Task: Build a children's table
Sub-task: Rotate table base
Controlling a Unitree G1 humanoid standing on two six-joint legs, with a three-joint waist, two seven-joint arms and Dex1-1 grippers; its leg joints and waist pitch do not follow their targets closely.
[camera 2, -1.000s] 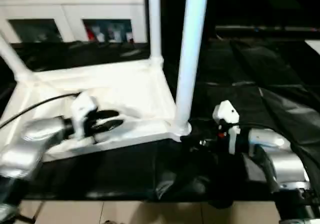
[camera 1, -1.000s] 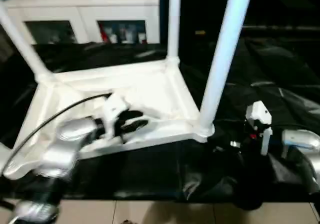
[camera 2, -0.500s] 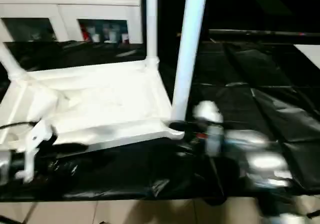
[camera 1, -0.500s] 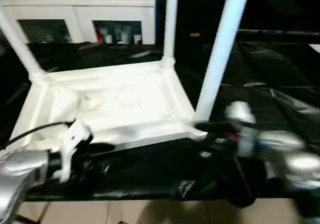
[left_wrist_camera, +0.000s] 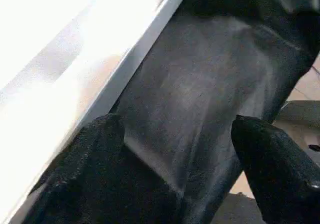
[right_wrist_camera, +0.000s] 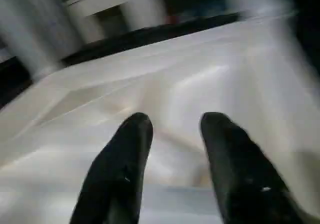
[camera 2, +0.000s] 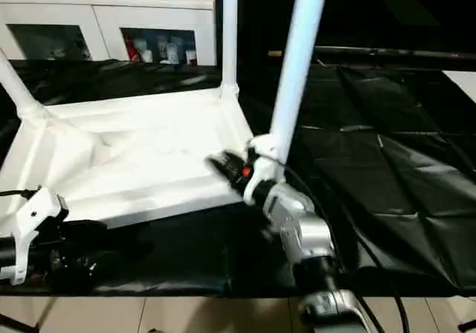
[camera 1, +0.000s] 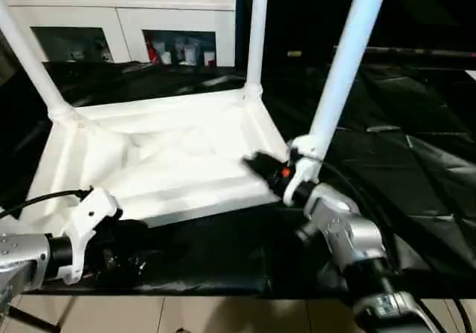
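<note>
Left eye view: upturned tabletop [camera 1: 163, 162] on my counter [camera 1: 401, 162].
My left end effector [left_wrist_camera: 175, 149] gapes wide beside its rim; my right end effector [right_wrist_camera: 172, 149], fingers apart, hovers over it.

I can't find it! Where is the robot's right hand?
In the left eye view, the right hand reaches over the upturned tabletop, beside its near right leg.

White children's table [camera 1: 163, 154] upside-down, legs [camera 1: 349, 58] upright.

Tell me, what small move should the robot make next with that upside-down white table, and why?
Probably bring the left gripper back up to the tabletop's near edge. It hangs open below that edge over the black cloth, holding nothing, while the right gripper reaches over the rim beside the near right leg.
</note>
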